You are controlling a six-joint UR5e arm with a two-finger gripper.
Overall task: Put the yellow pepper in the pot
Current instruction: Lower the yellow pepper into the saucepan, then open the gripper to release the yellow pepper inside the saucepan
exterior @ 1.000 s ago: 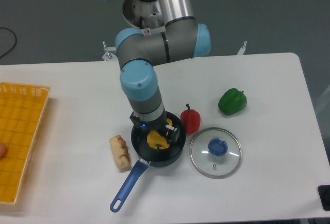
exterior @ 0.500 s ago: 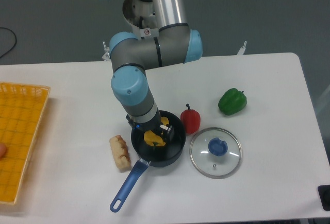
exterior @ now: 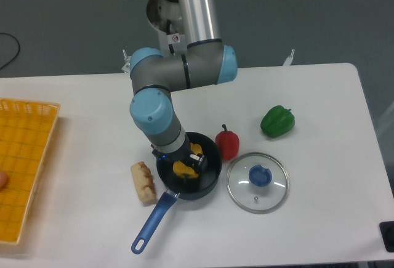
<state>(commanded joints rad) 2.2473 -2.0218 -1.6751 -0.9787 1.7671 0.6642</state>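
The yellow pepper (exterior: pixel 184 170) is down inside the pot (exterior: pixel 209 180), a dark round saucepan whose blue handle (exterior: pixel 152 220) points to the front left. My gripper (exterior: pixel 183 162) reaches into the pot from above. Its fingers stand on either side of the pepper and are open around it. One fingertip (exterior: pixel 196 151) shows at the pepper's right. The wrist hides the other fingertip and the pot's back-left rim.
A red pepper (exterior: pixel 227 144) touches the pot's right side. A glass lid with a blue knob (exterior: pixel 257 181) lies right of it and a green pepper (exterior: pixel 277 121) further back right. A bread roll (exterior: pixel 143 182) lies left of the pot. A yellow basket (exterior: pixel 24 163) sits at the left edge.
The arm's wrist has swung left and lower over the pot. The yellow pepper has sunk a little deeper inside the pot, still between the fingers.
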